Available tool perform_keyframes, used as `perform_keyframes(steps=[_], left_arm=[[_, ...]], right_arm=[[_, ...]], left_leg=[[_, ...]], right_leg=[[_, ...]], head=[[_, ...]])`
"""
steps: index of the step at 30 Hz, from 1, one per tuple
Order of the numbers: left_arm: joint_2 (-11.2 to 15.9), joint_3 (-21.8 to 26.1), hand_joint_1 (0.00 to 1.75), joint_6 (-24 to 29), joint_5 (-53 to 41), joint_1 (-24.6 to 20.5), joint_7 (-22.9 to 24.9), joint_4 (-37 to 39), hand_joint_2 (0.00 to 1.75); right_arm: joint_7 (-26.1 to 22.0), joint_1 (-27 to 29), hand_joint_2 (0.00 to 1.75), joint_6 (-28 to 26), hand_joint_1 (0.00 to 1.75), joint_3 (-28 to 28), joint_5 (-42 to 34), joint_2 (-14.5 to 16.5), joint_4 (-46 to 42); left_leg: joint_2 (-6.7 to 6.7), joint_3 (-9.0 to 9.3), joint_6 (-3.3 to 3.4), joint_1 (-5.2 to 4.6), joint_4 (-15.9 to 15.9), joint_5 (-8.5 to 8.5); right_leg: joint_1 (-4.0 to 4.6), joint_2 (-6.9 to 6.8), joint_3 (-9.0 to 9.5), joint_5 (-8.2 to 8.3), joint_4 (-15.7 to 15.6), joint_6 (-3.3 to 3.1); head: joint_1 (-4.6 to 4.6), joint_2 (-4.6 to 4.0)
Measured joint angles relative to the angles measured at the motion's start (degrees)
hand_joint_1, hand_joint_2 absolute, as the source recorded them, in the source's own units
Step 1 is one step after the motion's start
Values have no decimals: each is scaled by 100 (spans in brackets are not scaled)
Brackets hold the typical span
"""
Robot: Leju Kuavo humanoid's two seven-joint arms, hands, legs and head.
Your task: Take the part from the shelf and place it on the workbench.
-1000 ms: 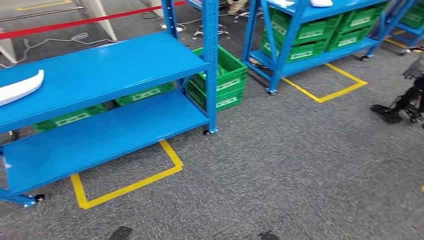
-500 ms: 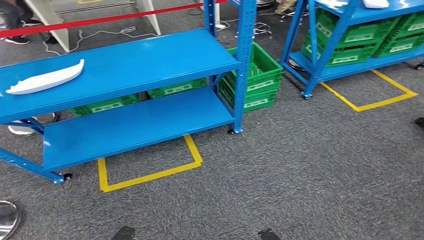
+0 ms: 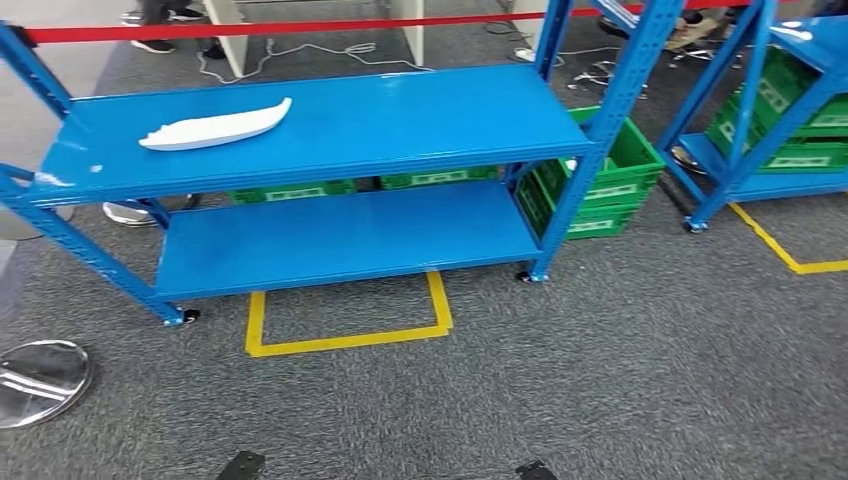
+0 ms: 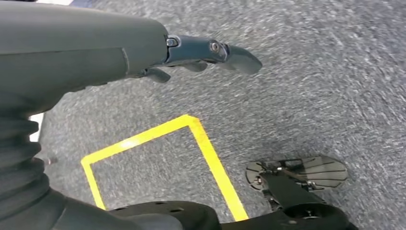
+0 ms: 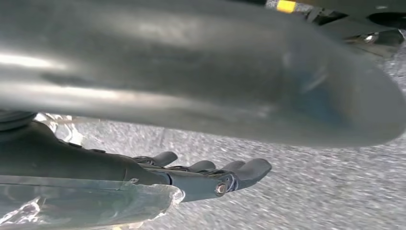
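A long white curved part (image 3: 216, 126) lies on the top level of the blue shelf (image 3: 420, 120), toward its left end. The shelf stands ahead of me, across a stretch of grey carpet. My left hand (image 4: 201, 51) hangs over the carpet with its fingers stretched out and nothing in it. My right hand (image 5: 210, 175) also hangs over the carpet, fingers extended and empty. Both hands are far from the part.
Green crates (image 3: 610, 185) sit behind and to the right of the shelf. A second blue rack (image 3: 760, 130) with green crates stands at the right. Yellow floor tape (image 3: 345, 340) marks a box before the shelf. A round metal base (image 3: 40, 380) lies at the left, a red barrier (image 3: 250, 28) behind.
The camera has turned left: the shelf and white part have slid rightward toward the picture's middle, and the second rack has moved to the right edge.
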Motion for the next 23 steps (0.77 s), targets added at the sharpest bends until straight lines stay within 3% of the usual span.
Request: perform_keyframes(steps=[2, 4, 6, 8, 10, 12, 13, 14, 17, 19, 23], left_arm=[[1, 1, 0, 1, 0, -4, 0, -1, 175], [6, 1, 0, 4, 0, 3, 0, -1, 175], [13, 1, 0, 7, 0, 21, 0, 0, 175], [18, 1, 0, 8, 0, 24, 0, 0, 175], [16, 1, 0, 9, 0, 3, 0, 0, 175], [11, 1, 0, 8, 2, -11, 0, 0, 175], [9, 1, 0, 8, 4, -11, -1, 0, 175], [8, 1, 0, 7, 6, -8, -1, 0, 131], [8, 1, 0, 7, -1, -1, 16, 0, 0], [7, 1, 0, 7, -14, -12, 50, 0, 0], [-1, 1, 0, -7, -39, -5, 112, 0, 0]], right_arm=[[0, -5, 0, 3, 0, 0, 1, 2, 2], [2, -19, 0, 13, 0, 0, -1, 5, 3], [6, -33, 0, 28, 0, -1, -3, 10, 2], [4, -36, 0, 43, 0, -2, -2, 16, 2], [2, -23, 0, 50, 0, -2, -2, 18, 2], [2, -3, 0, 57, 0, -2, -8, 16, 2], [2, 2, 0, 64, 0, -2, -17, 16, 2], [2, -1, 0, 76, 0, -3, -32, 16, 2], [27, -29, 0, 155, 0, -34, -105, 17, 2], [74, -33, 0, 241, 0, -74, -126, 17, 2], [163, -5, 0, 374, 0, -99, -79, 15, 4]], left_leg=[[-149, -12, -59, 2, 25, -1], [-258, -46, -141, 6, 24, 19], [-306, -73, -211, 26, -1, 48], [-92, -168, -265, 18, 174, -77], [201, -468, -306, 2, 794, -431], [279, -799, -329, 9, 1482, -712], [287, -844, -330, 10, 1599, -708], [291, -779, -323, 12, 1506, -605], [360, -159, -259, 2, 454, -146], [405, 66, -227, -4, 31, -73], [397, 77, -217, -11, -29, -66]], right_leg=[[-49, 255, 317, 290, -708, -1], [-60, 399, 444, 339, -975, -46], [-42, 295, 454, 368, -991, -133], [-45, 171, 454, 393, -1011, -216], [-38, 19, 447, 392, -1018, -269], [-21, -138, 435, 386, -1017, -285], [-16, -196, 432, 384, -1017, -286], [-13, -241, 432, 383, -1017, -285], [4, -304, 438, 377, -1005, -253], [35, -314, 421, 374, -998, -230], [52, -314, 426, 407, -1041, -253]], head=[[2, 0], [1, 0], [1, 0], [-33, 0], [-77, 0], [-84, 0], [-84, 0], [-83, 0], [-89, 0], [-86, 0], [-70, 0]])
